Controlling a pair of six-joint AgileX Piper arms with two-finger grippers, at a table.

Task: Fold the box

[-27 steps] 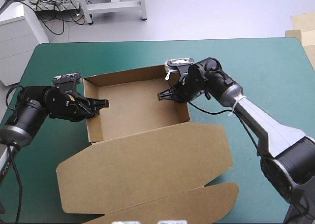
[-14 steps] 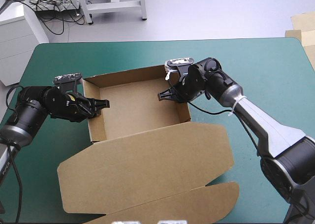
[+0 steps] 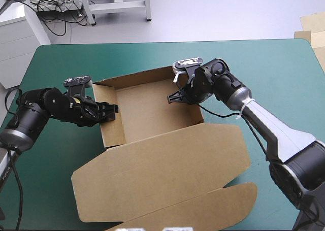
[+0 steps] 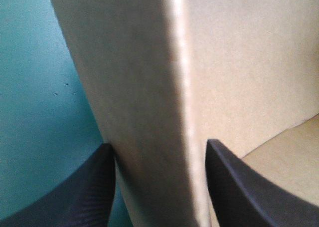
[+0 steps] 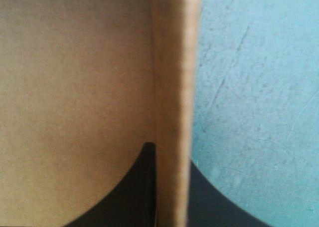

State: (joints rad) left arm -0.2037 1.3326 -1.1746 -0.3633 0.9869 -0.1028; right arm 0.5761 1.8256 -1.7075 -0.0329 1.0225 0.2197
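Observation:
The brown box [image 3: 152, 109] stands mid-table as an open tray with its walls up. Its lid [image 3: 162, 175] lies flat toward the near edge. My left gripper [image 3: 109, 110] is part open around the tray's left wall, one black finger inside and one outside. In the left wrist view that wall [image 4: 149, 87] fills the gap between the fingers of the left gripper [image 4: 158, 146]. My right gripper [image 3: 175, 96] is shut on the right wall near the far right corner. In the right wrist view that thin wall [image 5: 172, 62] runs straight out from the right gripper [image 5: 169, 157].
The teal-green cover [image 3: 264, 63] lies bare to the right of the box and along the far edge. Pale sheets of board [image 3: 312, 25] show beyond the table's far right corner.
The box has slid a little to the right and slightly toward the near edge, with both grippers moving along but only the right one shut on a wall.

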